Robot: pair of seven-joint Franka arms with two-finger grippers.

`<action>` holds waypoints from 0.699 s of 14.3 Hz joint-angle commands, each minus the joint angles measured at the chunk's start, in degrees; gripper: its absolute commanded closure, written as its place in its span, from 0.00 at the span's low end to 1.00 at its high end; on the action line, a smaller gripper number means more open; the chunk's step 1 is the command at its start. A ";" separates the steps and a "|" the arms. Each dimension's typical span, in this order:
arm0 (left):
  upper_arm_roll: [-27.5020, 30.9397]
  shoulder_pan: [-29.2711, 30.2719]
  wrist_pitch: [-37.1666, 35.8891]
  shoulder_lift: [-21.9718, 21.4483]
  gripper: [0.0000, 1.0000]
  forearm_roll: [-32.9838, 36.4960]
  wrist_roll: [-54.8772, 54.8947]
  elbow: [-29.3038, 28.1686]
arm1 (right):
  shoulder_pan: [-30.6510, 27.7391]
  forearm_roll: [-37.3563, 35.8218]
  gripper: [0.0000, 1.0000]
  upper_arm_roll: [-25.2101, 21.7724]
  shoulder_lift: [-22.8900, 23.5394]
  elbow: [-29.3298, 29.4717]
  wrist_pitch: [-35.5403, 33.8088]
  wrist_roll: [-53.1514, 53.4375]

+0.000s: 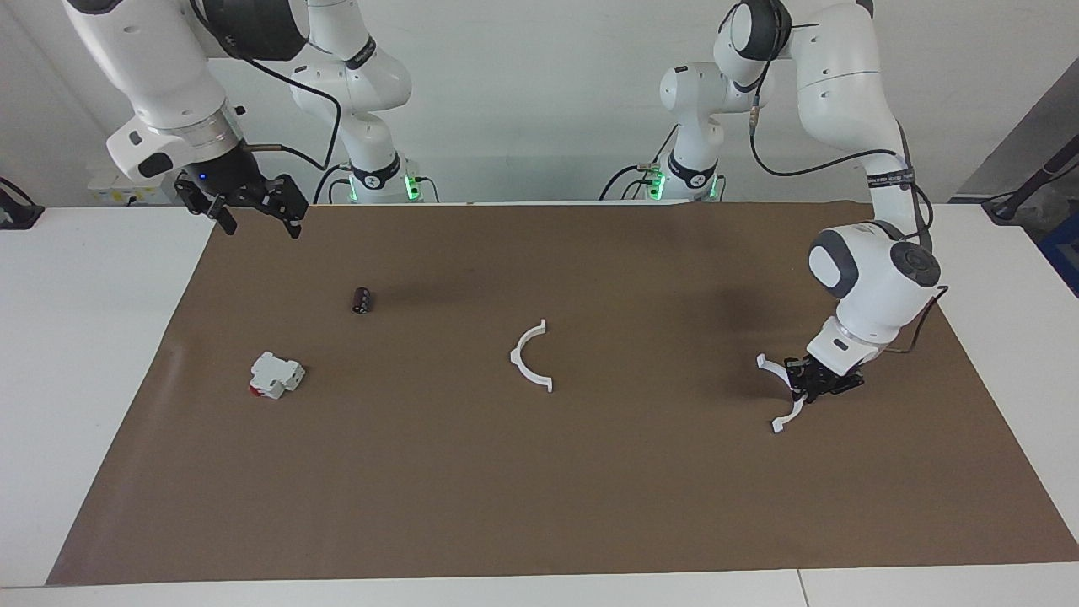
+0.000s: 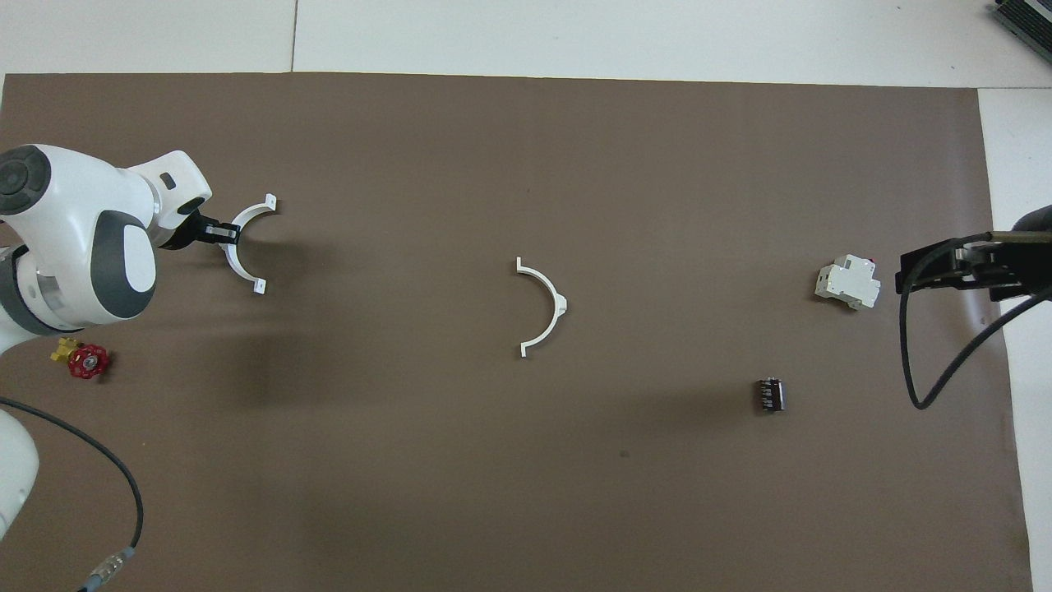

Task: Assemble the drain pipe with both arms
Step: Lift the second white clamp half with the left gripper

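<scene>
Left claw pinches one white arc at its middle.

The left arm is reaching down from its base toward its own end of the table, its elbow bent high and its rounded wrist angled downward. The left gripper is sitting low over the table, its fingers closed on the middle of one white arc (the only thing either arm is holding), which is opening away from the wrist. The right arm is waiting at its own end, forearm pointing down. The right gripper is hanging well above the table's right end, its fingers spread apart and gripping nothing.
</scene>
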 commanded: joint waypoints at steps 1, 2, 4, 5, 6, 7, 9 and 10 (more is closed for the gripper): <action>0.71 -3.90 -3.81 -1.95 1.00 -0.11 -4.71 1.01 | -0.21 0.04 0.00 -0.02 -0.10 0.32 -0.09 -1.14; 0.71 -5.74 -4.69 -2.04 1.00 -0.02 -7.52 1.80 | -0.21 0.03 0.00 -0.02 -0.10 0.32 -0.09 -1.14; 0.97 -9.78 -5.23 -2.13 1.00 2.07 -13.05 2.07 | -0.21 0.03 0.00 -0.02 -0.10 0.32 -0.09 -1.05; 0.98 -11.98 -5.23 -2.13 1.00 4.00 -16.57 1.98 | -0.21 0.03 0.00 -0.02 -0.10 0.32 -0.09 -1.14; 0.89 -13.74 -5.06 -2.30 1.00 5.76 -20.43 1.89 | -0.21 0.03 0.00 -0.02 -0.10 0.32 -0.09 -1.14; 0.89 -16.20 -4.71 -2.48 1.00 7.08 -23.77 1.54 | -0.21 0.03 0.00 -0.02 -0.19 0.32 -0.09 -1.14; 0.97 -19.80 -4.44 -2.48 1.00 7.71 -28.18 1.54 | -0.21 0.03 0.00 -0.02 -0.10 0.32 -0.09 -1.14; 0.98 -21.65 -4.44 -2.39 1.00 7.71 -30.55 1.54 | -0.21 0.03 0.00 -0.02 -0.10 0.32 -0.09 -1.14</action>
